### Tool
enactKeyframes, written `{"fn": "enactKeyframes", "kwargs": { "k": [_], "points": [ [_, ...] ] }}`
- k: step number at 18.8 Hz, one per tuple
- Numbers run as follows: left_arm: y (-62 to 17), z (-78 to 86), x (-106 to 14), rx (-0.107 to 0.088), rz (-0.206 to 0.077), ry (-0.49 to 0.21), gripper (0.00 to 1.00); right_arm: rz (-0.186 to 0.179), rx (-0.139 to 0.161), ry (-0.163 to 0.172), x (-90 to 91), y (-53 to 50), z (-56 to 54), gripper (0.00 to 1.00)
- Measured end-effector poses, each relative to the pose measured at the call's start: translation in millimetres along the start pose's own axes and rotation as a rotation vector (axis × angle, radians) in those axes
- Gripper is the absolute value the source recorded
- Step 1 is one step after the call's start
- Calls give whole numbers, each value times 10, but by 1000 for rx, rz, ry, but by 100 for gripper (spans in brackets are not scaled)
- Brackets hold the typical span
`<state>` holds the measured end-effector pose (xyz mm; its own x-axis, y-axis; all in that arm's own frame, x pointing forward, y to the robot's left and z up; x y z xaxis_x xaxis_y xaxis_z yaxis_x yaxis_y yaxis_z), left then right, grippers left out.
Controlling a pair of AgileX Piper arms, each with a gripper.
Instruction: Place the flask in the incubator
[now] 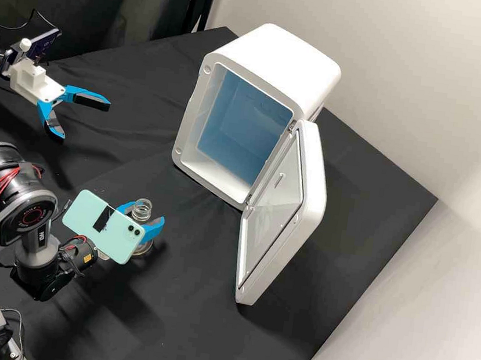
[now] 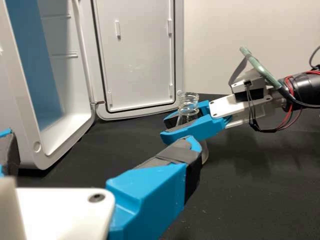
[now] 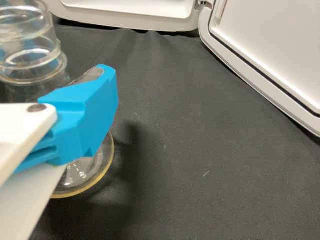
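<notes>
A clear glass flask (image 1: 142, 210) stands upright on the black bench in front of the white incubator (image 1: 278, 62). The incubator's door (image 1: 301, 211) hangs wide open and shows a blue interior. My right gripper (image 1: 140, 221) is shut on the flask low on the bench, one blue finger (image 3: 82, 112) pressed against the glass (image 3: 30, 50). Seen from the left wrist, the flask (image 2: 188, 106) sits between those fingers (image 2: 200, 127), with the open door (image 2: 135, 55) behind. My left gripper (image 1: 82, 120) hovers open and holds nothing, off to the far left of the incubator.
The bench's right edge (image 1: 367, 289) runs close past the open door, with a white wall beyond. A pale green phone (image 1: 107, 227) rides on the right wrist. Cables and dark curtains lie at the far left.
</notes>
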<state>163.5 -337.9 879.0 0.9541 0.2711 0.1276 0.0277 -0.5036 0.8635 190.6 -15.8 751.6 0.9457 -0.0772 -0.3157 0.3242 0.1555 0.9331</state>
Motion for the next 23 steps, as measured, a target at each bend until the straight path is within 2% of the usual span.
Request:
{"fn": "enactKeyframes", "kwargs": {
  "k": [11,13,15,17,20,23],
  "points": [
    [0,0,0,0,0,0,100,3,1,-1,1,1,-2,0],
    [0,0,0,0,0,0,100,15,1,-7,-16,41,19,0],
    [0,0,0,0,0,0,100,43,24,-7,-44,96,27,0],
    [0,0,0,0,0,0,100,75,38,7,-71,149,-1,0],
    [0,0,0,0,0,0,100,154,35,50,-141,271,-98,0],
    [-1,3,1,0,0,-2,100,231,81,82,-222,392,-155,0]
  ]
}}
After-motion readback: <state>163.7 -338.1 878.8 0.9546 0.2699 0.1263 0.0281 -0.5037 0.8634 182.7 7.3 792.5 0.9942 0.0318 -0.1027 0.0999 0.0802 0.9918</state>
